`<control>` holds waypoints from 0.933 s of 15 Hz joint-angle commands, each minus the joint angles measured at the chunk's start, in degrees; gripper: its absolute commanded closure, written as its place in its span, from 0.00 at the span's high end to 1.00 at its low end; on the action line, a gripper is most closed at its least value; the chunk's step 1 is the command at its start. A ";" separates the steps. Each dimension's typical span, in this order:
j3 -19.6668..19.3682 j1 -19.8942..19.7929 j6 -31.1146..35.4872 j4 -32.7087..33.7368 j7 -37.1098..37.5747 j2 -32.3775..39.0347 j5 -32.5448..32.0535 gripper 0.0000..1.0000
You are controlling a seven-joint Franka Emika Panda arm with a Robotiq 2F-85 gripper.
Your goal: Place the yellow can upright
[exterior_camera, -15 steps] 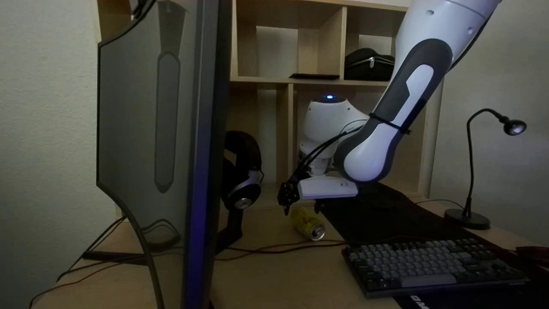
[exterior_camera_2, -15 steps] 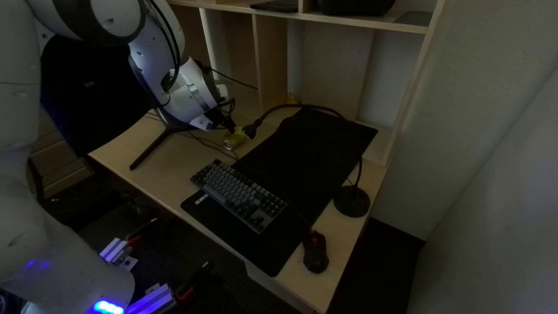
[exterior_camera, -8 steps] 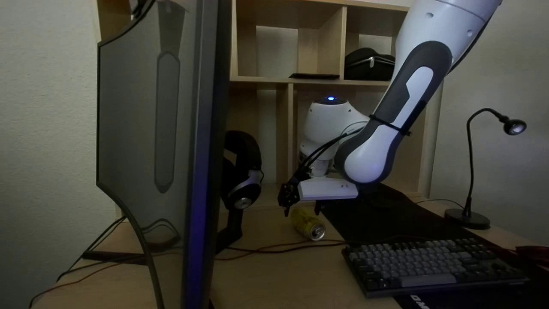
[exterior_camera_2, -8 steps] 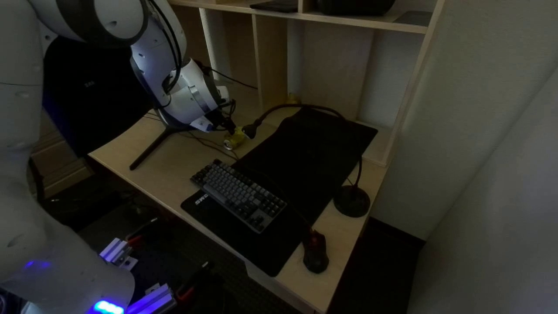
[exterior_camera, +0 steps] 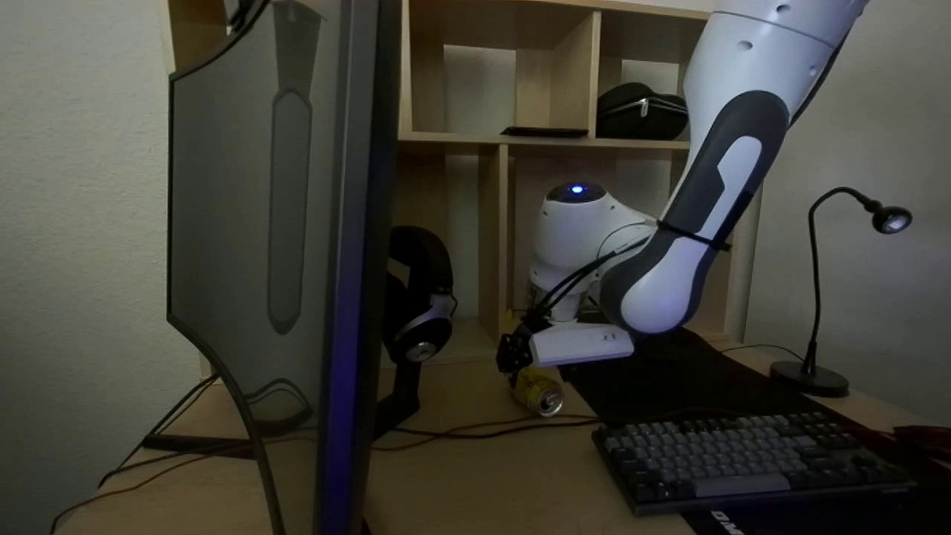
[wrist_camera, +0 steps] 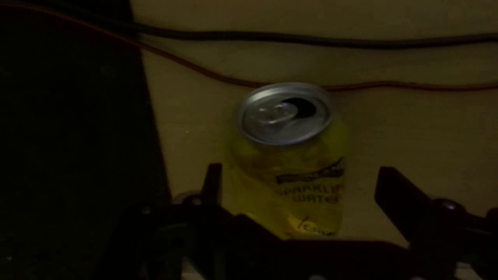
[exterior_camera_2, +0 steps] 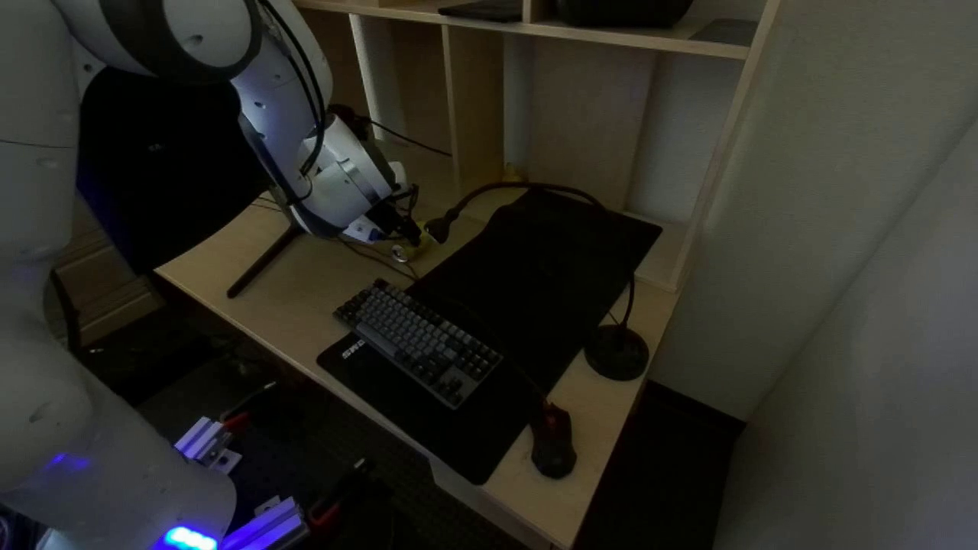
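You have the claw (wrist_camera: pixel 300 167) spread wide, with the can (wrist_camera: pixel 290 167) between its fingers in the wrist view; whether either touches it, you can't tell. It's a shiny yellow cylinder lying on its side, round silver lid pointing away from the claw. Past the lid, a thin red cord (wrist_camera: pixel 389 84) and thicker dark cable (wrist_camera: pixel 249 36) cross the wooden desk (wrist_camera: pixel 447 128).

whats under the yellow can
In the wrist view, wooden desk shows on both sides of the yellow can, and a red cable vanishes behind its lid. The spot beneath is covered, so whether the cable runs there cannot be told.
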 commanded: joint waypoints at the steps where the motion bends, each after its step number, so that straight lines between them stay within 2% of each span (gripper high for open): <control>1: -7.01 4.55 1.82 4.63 8.53 3.11 -9.88 1.00; 2: -7.97 5.15 2.46 5.42 11.33 3.87 -11.97 1.00; 3: -5.41 3.10 0.90 2.80 7.40 1.90 -8.28 1.00; 5: -6.89 4.13 1.27 4.15 10.00 2.95 -10.47 1.00; 11: -6.59 4.11 0.55 3.96 9.60 3.13 -9.11 1.00; 12: -6.50 3.99 0.74 3.95 9.30 3.19 -9.05 0.75; 14: -6.33 3.77 1.24 3.97 8.87 3.33 -9.04 0.67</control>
